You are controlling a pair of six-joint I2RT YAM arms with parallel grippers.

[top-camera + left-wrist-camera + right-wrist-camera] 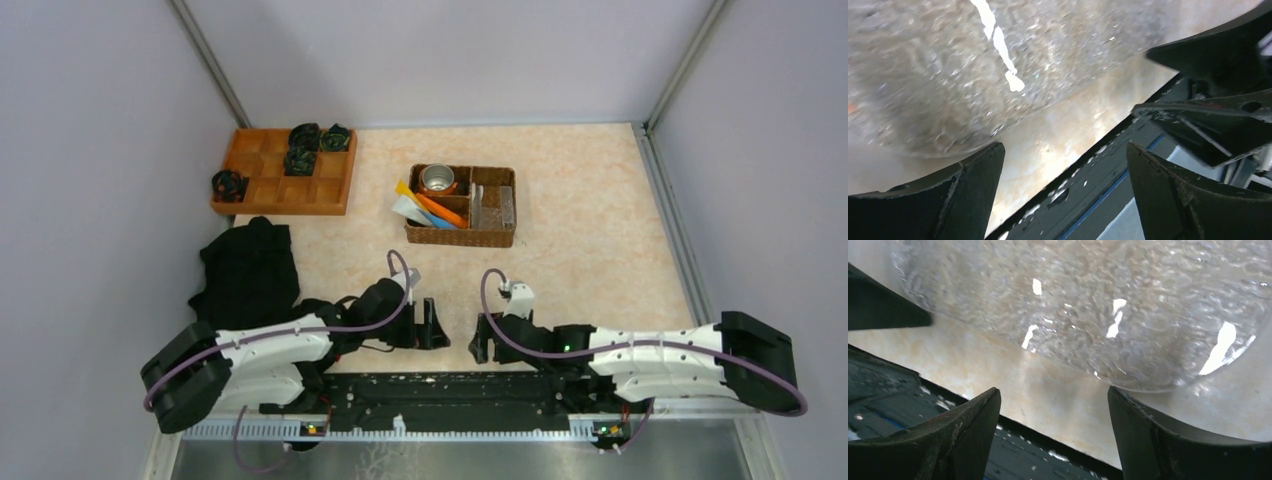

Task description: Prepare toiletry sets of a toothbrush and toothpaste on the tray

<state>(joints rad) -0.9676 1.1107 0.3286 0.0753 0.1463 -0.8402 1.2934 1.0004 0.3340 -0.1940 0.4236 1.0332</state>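
The clear bumpy tray [923, 75] [1098, 305] lies on the table just beyond both grippers, and nothing shows on the part in view. The toiletry pieces sit in the wicker basket [495, 238]: a white piece [405, 207], an orange tube [441, 210], a blue one [432, 221] and a yellow tip [402, 187]. My left gripper [435, 326] [1064, 150] hangs low near the table's front edge, open and empty. My right gripper [481, 342] [1053, 392] faces it a short way off, also open and empty.
A steel cup [437, 180] stands in the basket's back left compartment. At the back left is an orange wooden compartment tray [270, 190] with dark rolled bundles [299, 160]. Black cloth [248, 272] lies behind the left arm. The black base rail [440, 392] runs along the near edge.
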